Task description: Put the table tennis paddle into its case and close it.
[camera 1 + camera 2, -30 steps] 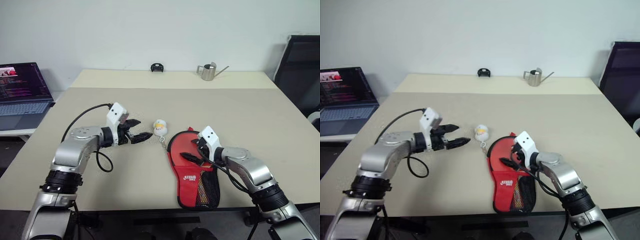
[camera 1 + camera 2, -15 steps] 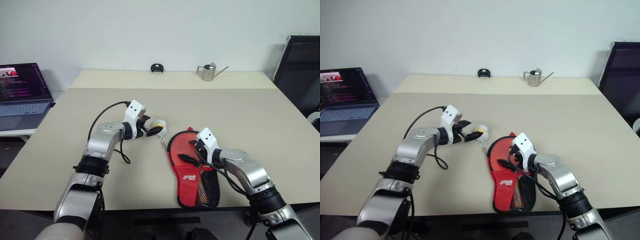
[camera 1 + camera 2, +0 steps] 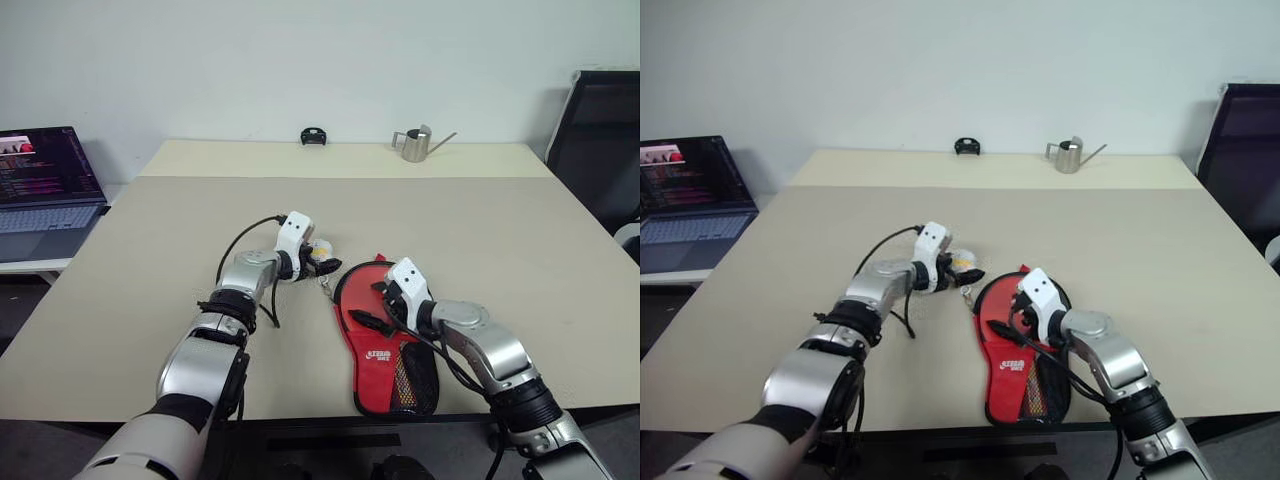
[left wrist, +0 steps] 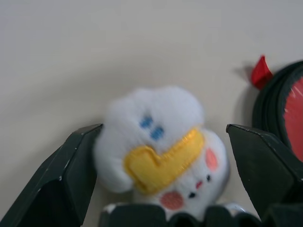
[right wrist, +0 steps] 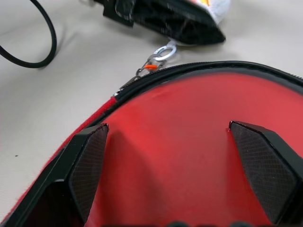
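Your left gripper (image 3: 318,263) had its two fingers spread wide, one on each side of the white plush charm (image 4: 161,142). The left finger looked to be brushing the fluff and the right one stood apart, so nothing was gripped yet. The charm lay on the table (image 3: 150,260) at about ten o'clock from the round end of the case (image 3: 385,360), joined to it by a small metal clip (image 5: 158,56) that ran to the black zip edge (image 5: 213,66).

Your right gripper (image 5: 168,126) was just as wide open, hanging over the red face of the case's round end and holding nothing. Whether its fingers pressed on the fabric could not be told.

The case lay flat, red side up, round end toward twelve o'clock and mesh pocket toward six. The table tennis paddle could not be made out. It was most likely inside the cover, but that was only a guess.

The step seemed to be taking the charm as a handle for the zip. To do it well, you needed to:

- Close low on the charm, near the clip, because soft plush squashes and slips.
- Settle the right gripper onto the case first, so the cover could not slide.
- Pull along the curve of the black edging rather than straight away from it, or the slider would likely jam or lift the case.
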Robot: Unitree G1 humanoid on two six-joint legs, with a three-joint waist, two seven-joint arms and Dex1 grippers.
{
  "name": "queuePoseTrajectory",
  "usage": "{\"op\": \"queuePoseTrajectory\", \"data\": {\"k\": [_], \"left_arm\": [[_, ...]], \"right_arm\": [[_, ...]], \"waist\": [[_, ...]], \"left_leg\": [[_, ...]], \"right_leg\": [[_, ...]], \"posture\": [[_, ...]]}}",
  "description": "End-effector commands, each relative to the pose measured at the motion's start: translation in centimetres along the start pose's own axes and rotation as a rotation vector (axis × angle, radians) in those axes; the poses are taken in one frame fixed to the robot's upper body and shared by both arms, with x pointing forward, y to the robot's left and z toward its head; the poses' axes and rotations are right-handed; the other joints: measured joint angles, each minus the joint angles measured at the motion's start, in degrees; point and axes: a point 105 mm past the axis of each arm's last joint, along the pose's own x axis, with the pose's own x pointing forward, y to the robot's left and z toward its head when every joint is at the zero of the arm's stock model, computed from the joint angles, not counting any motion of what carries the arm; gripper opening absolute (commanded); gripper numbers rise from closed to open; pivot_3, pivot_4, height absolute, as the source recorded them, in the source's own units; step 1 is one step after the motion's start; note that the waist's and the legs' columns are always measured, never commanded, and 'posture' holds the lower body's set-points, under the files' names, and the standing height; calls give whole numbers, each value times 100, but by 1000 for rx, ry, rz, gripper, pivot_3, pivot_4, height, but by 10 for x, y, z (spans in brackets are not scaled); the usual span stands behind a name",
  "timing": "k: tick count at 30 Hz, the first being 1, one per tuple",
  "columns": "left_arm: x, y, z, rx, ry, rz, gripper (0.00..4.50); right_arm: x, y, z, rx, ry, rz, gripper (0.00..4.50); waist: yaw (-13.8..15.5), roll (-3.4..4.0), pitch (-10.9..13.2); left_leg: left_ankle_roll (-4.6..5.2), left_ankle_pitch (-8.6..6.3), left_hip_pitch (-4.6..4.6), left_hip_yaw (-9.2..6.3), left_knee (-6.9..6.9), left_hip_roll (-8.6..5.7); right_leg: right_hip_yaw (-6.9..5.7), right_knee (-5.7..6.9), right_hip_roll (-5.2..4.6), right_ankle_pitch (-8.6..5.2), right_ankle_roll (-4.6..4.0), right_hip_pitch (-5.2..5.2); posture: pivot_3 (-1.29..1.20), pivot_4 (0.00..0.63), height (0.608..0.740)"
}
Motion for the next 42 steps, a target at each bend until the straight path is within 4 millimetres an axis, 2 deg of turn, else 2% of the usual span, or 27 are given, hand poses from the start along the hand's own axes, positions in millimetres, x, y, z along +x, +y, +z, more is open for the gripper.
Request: {"op": "queuePoseTrajectory", "data": {"k": [1, 5, 7, 9, 16, 19, 24, 28, 32, 37, 42], "left_arm": [[0, -1, 5, 26, 4, -17, 4500], [0, -7, -7, 1, 41, -65, 4500], [0, -8, -10, -13, 46, -79, 4120], [0, -12, -13, -28, 48, -107, 3595], [-4, -15, -17, -51, 44, -146, 1126], [-9, -12, -17, -71, 26, -141, 351], [-24, -11, -13, -113, -23, -163, 238], [-36, -16, -14, -140, -42, -185, 237], [-44, -22, -6, -151, -66, -193, 236], [-46, -26, 13, -124, -99, -205, 236], [-38, -29, 33, -68, -120, -227, 236]], "right_arm": [[1, 4, -10, 31, 32, 4, 4474], [2, 4, -10, 35, 29, -1, 4474], [3, 3, -9, 37, 27, -15, 4500], [4, 0, -8, 40, 23, -33, 4500], [4, -4, -6, 14, 7, -65, 4500], [2, 2, -5, 16, -13, -31, 4500], [-3, -1, -14, 44, 14, -50, 4500], [-4, -5, -27, 48, 70, -81, 4500], [-4, -8, -40, 32, 134, -99, 4500], [-2, -3, -48, 58, 175, -86, 4500], [0, -4, -57, 82, 212, -105, 4500]], "waist": [[1, -1, -1], [2, -1, -2], [2, -1, -3], [5, -2, -4], [12, -1, -6], [12, -1, -6], [-9, 0, -7], [2, 0, -8], [11, -1, -9], [24, -6, -19], [25, -6, -19]], "left_leg": [[0, 0, 1, 1, 0, -1], [0, 0, 2, 0, 0, -1], [0, 0, 3, 0, 0, -1], [0, 0, 4, 0, 0, -1], [-1, 0, 4, 0, 0, -3], [-1, 0, 4, -1, 0, -2], [-1, 0, 4, 0, -1, 1], [-1, 0, 8, 0, -2, 2], [-1, 0, 13, -1, -1, 1], [-2, 1, 23, -3, -1, -1], [-2, 1, 63, -7, -3, -1]], "right_leg": [[1, 1, 0, 0, 0, 0], [1, 2, 0, 0, 0, 1], [1, 2, 0, 0, 0, 1], [1, 3, 0, 0, 0, 2], [2, 3, -1, 0, 0, 3], [1, 2, -1, 0, 0, 3], [4, 1, -1, 0, 0, 2], [6, 4, -1, 0, 0, 3], [5, 7, -3, 0, 0, 9], [3, 10, -3, 1, -1, 17], [-2, 2, -3, 0, -1, 60]], "posture": [[0, 150, 740], [0, 150, 740], [0, 150, 740], [0, 150, 740], [0, 150, 740], [0, 150, 740], [0, 150, 740], [0, 150, 740], [0, 150, 740], [0, 150, 740], [0, 150, 740]]}}
